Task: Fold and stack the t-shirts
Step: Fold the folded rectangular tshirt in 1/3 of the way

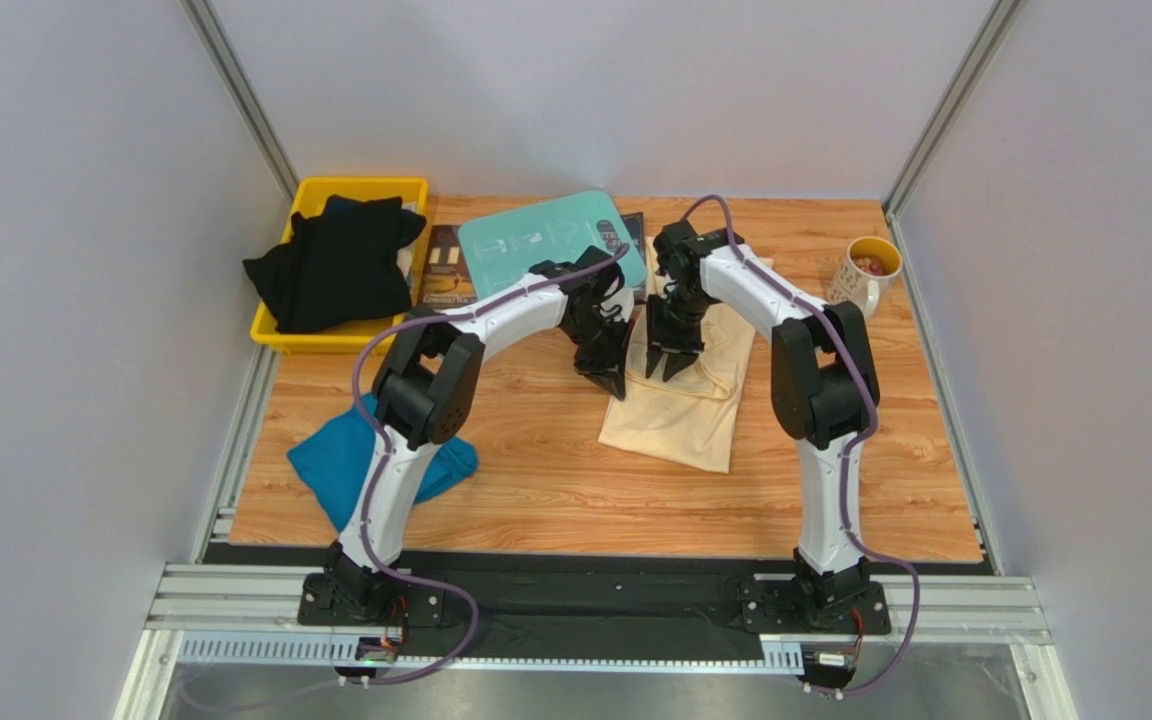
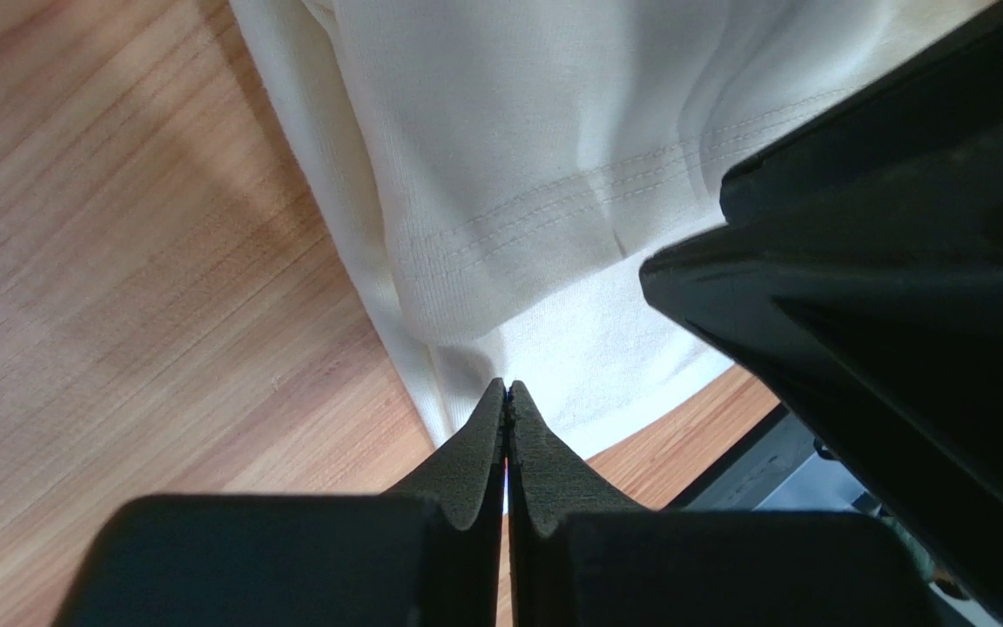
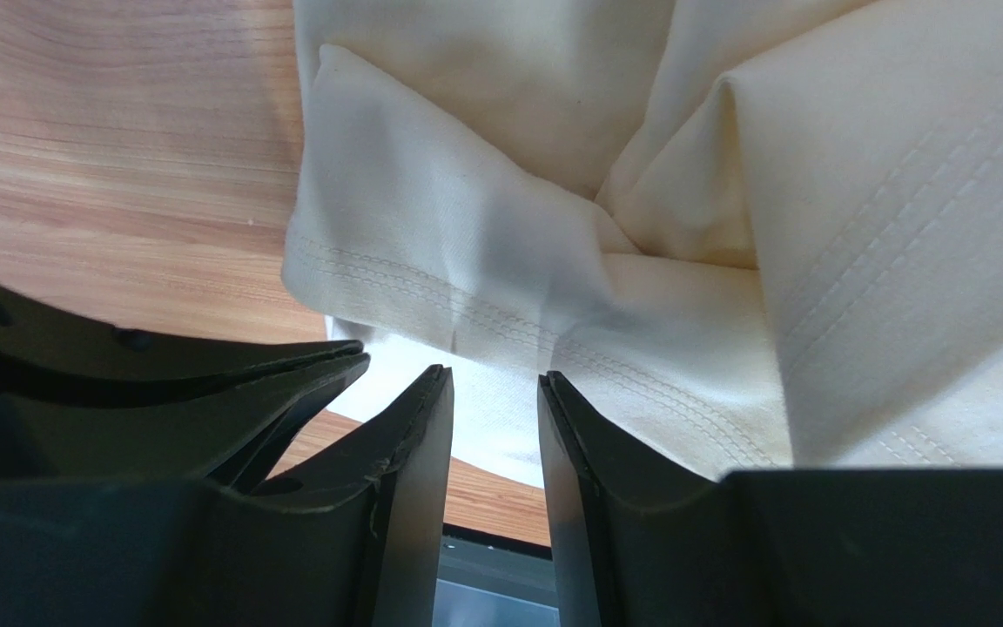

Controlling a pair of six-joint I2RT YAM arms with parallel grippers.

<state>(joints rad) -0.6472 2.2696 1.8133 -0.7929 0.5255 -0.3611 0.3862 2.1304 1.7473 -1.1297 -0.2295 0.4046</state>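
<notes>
TWO TOOLS, ONE SHIRT: Your tools meet side by side over the middle of the cream-yellow t-shirt (image 1: 687, 408), toward its left side, which lies rumpled near the middle of the table (image 1: 537, 480). It is well apart from the teal-blue t-shirt (image 1: 364, 458) bunched beside the left arm and from the black t-shirts (image 1: 330, 267) heaped in the yellow bin (image 1: 364, 189) at the far left corner.

Your left tool (image 2: 507, 392) has its jaws pressed tight together at the shirt's edge. Whether a pinch of cloth sits between them cannot be told. Your right tool (image 3: 494, 382) stands narrowly parted just short of the double-stitched hem (image 3: 468, 311), with nothing caught in it.

Expect this shirt to handle as light, limp knit. It should sag wherever it is unsupported, drag its creases along and slip readily over the smooth wood. Layers overlap here, so a shallow bite may lift only the top one.

Your surest hold looks to be the stitched hem, where the cloth is doubled. Take it with one tool toward each end, so the fabric hangs flat between them.
</notes>
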